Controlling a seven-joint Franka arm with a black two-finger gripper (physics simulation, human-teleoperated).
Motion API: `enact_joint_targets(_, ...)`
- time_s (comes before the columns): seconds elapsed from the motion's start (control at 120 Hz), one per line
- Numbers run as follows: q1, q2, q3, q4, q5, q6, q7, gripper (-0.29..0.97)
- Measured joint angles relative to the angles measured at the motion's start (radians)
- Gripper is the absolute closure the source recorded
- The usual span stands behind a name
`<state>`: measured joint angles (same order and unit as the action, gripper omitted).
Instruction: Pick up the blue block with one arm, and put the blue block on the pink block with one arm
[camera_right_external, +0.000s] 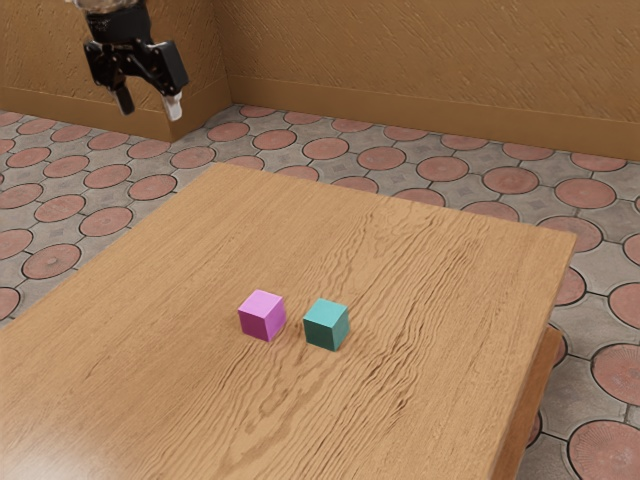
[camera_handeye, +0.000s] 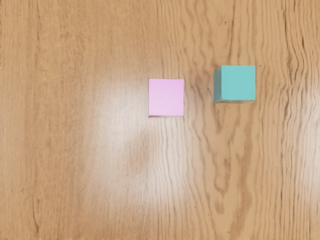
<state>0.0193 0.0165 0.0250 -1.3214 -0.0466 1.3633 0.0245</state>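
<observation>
A teal-blue block (camera_right_external: 326, 324) rests on the wooden table (camera_right_external: 420, 260), just to the exterior view's right of a pink block (camera_right_external: 262, 314); a small gap separates them. My gripper (camera_right_external: 149, 103) hangs high in the exterior view's upper left, far above the table and away from both blocks. Its fingers are spread apart with nothing between them. From the hand's camera, looking straight down, the pink block (camera_handeye: 166, 97) and the teal-blue block (camera_handeye: 235, 83) lie side by side on the wood.
The table's edge (camera_right_external: 540, 340) drops off at the exterior view's right onto a tiled floor (camera_right_external: 480, 170). A wooden wall (camera_right_external: 420, 60) runs behind. Bare wood surrounds the two blocks.
</observation>
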Motion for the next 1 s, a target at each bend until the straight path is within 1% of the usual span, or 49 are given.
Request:
enact_joint_targets(0.075,-0.004,-0.011,-0.002,-0.015,0.008,0.004,-0.013,0.0)
enact_joint_targets(0.125,-0.004,0.014,-0.005,-0.017,0.012,0.014,-0.022,0.0)
enact_joint_targets(0.183,0.023,0.127,-0.047,-0.018,0.018,0.056,-0.04,0.0)
enact_joint_targets(0.225,0.015,0.205,-0.081,-0.039,0.023,0.11,-0.053,0.01)
enact_joint_targets(0.258,0.004,0.242,-0.104,-0.082,0.025,0.163,-0.064,0.01)
enact_joint_targets(0.292,0.0,0.252,-0.128,-0.15,0.027,0.222,-0.077,0.01)
enact_joint_targets(0.383,-0.006,0.218,-0.178,-0.374,0.03,0.409,-0.111,0.01)
enact_joint_targets(0.433,-0.006,0.212,-0.195,-0.446,0.031,0.497,-0.134,0.01)
enact_joint_targets(0.475,-0.006,0.216,-0.207,-0.479,0.032,0.565,-0.153,0.01)
enact_joint_targets(0.542,-0.007,0.24,-0.219,-0.498,0.033,0.66,-0.186,0.01)
enact_joint_targets(0.625,-0.005,0.291,-0.23,-0.485,0.078,0.748,-0.23,0.01)
enact_joint_targets(0.725,-0.004,0.34,-0.257,-0.465,0.12,0.82,-0.277,0.01)
enact_joint_targets(0.85,-0.003,0.362,-0.286,-0.481,0.157,0.878,-0.323,0.01)
enact_joint_targets(1.0,-0.002,0.375,-0.292,-0.491,0.178,0.912,-0.348,0.01)
